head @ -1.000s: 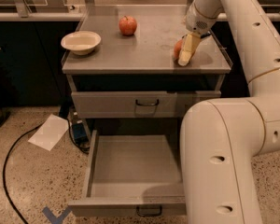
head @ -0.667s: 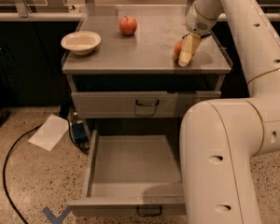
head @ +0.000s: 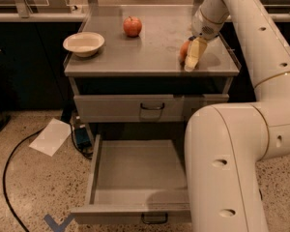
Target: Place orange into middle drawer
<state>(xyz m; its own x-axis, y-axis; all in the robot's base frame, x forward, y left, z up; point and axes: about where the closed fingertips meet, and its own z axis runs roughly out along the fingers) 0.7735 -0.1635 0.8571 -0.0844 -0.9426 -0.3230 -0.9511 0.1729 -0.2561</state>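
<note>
**Camera view: tool at the orange on the table's right side**

Camera view shows the tool (head: 190,60) lowered onto the right front part of the table (head: 154,47), right against the orange (head: 184,50). The orange rests on the table top, partly hidden behind the tool. Whether the tool is closed on the fruit or merely beside it cannot be told. The middle drawer (head: 135,173) stands pulled out below, with its dark handle towards the camera. The upper drawer (head: 135,108) is closed. An apple (head: 132,26) sits near the table's back edge, and a bowl (head: 83,43) is on its left side. A sheet of paper (head: 50,137) lies on the floor.
</note>
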